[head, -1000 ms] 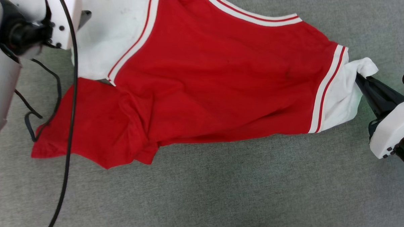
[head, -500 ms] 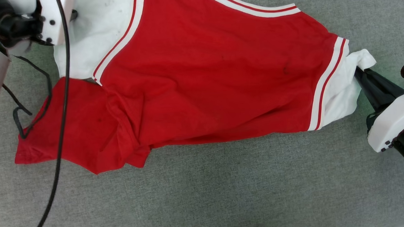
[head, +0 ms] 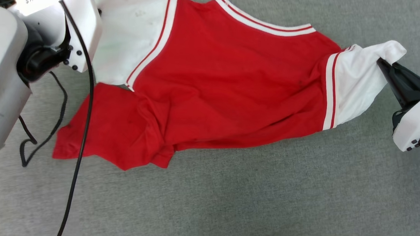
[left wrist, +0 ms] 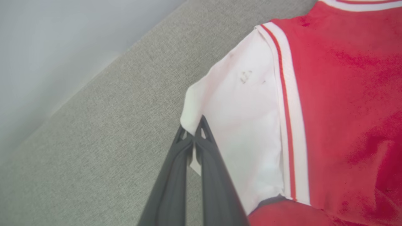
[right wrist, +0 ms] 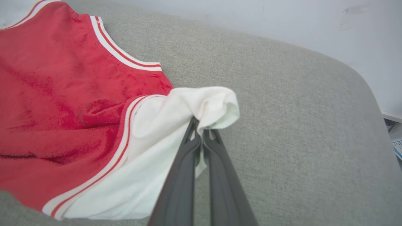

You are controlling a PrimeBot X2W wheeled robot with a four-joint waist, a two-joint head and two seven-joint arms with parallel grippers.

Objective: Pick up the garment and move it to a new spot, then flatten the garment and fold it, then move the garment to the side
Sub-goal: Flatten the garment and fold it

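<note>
Change: left gripper [left wrist: 193, 133] jaws newly pinched on one sleeve edge of bright red soft T-shirt with white sleeves [head: 230, 89]; right gripper [right wrist: 201, 127] jaws clamped on other sleeve as before. Lies rumpled on grey fabric bench [head: 268, 199]. Reads as ready for stretch-flat. Count: one shirt, two grippers.

I can read no text, brand, number or sign in any view. A faint grey mark [left wrist: 246, 77] on the white sleeve of the garment [left wrist: 339, 94] is too smudged to make out, and the blue print on a paper [right wrist: 396, 145] is too small to read.
</note>
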